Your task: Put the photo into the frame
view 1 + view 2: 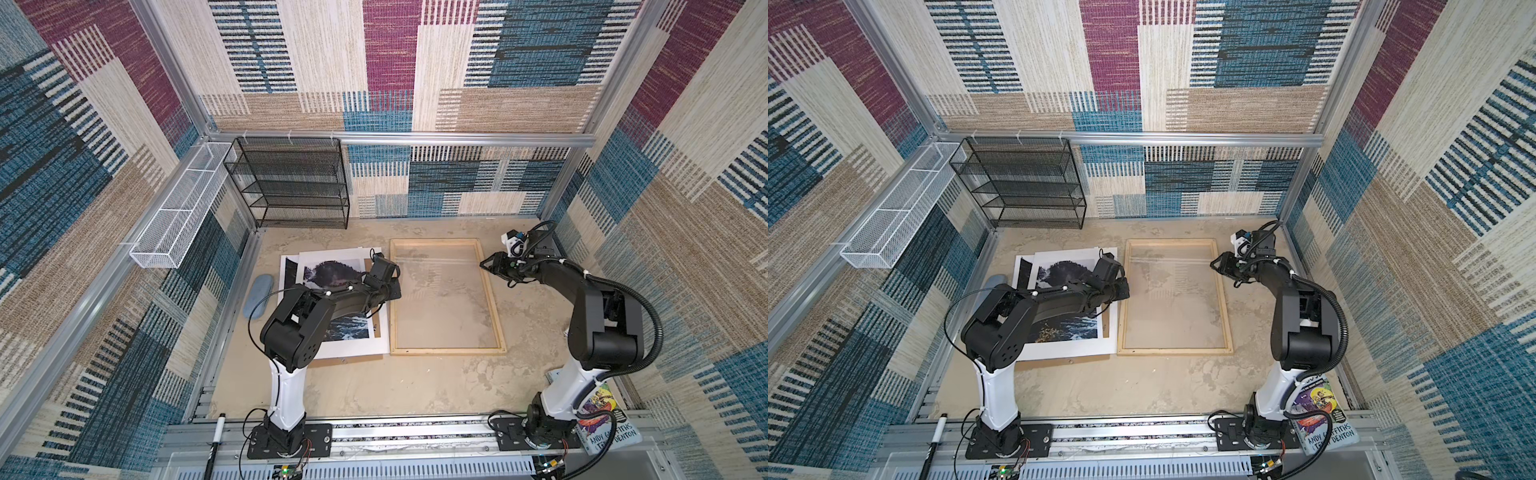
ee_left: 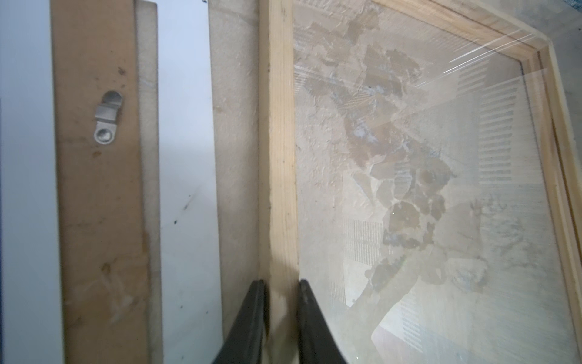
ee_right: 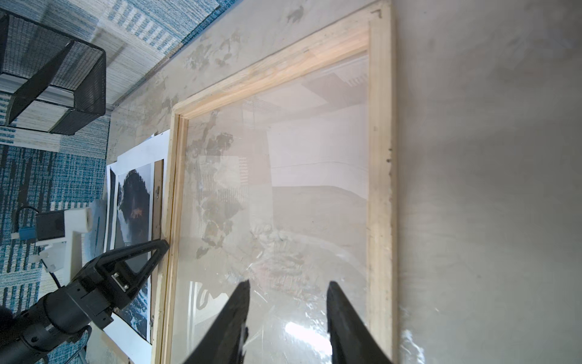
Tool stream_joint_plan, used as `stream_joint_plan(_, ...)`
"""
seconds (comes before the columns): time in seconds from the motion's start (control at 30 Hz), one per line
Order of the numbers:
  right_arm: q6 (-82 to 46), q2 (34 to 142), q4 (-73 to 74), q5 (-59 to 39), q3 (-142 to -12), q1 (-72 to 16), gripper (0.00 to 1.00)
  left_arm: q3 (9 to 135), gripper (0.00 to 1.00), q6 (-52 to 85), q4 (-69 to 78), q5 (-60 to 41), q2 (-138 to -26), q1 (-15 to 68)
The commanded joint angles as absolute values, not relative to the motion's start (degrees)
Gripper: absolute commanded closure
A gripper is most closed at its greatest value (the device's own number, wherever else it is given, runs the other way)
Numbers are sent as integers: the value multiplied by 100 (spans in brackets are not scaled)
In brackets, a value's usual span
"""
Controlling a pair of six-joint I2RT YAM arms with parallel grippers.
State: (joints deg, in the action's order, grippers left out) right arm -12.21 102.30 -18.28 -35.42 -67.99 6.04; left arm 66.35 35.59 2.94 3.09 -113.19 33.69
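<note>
Beside the photo (image 1: 328,270), the left tool (image 2: 280,283) clamps a rail of the frame (image 1: 449,351); the right tool (image 3: 288,283) gapes empty.

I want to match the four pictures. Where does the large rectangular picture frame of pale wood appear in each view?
Both top views: the pale wooden frame lies flat mid-table, right of the white mat board.
Left wrist: one long rail crosses the picture's middle, gripped by the left tool.
Right wrist: nearly the whole frame fills the middle, beyond the open right tool.
Shared landmark: the left tool on the frame's long rail, visible in all views.
</note>
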Motion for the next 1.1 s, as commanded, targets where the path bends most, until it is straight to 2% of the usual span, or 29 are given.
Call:
stream_joint_plan(0.0,-1378,10389,-1502,-3404,-6975,441,57,6387,79,3525,-359,89,-11202,3492)
stream_joint_plan(0.23,-1536,10926,-1410,-2743,-7595,196,57,5971,79,3849,-406,191,-10825,3686)
stream_joint_plan(0.6,-1462,12015,-1914,-2422,-8826,-225,59,5836,79,4194,-532,298,-10706,3797)
stream_joint_plan(0.9,-1332,12409,-1946,-2817,-9299,-723,59,5774,79,4280,-532,313,-10600,3832)
stream_joint_plan(1.07,-1418,12819,-1966,-2996,-9819,-1127,63,5766,79,4291,-536,290,-10626,3841)
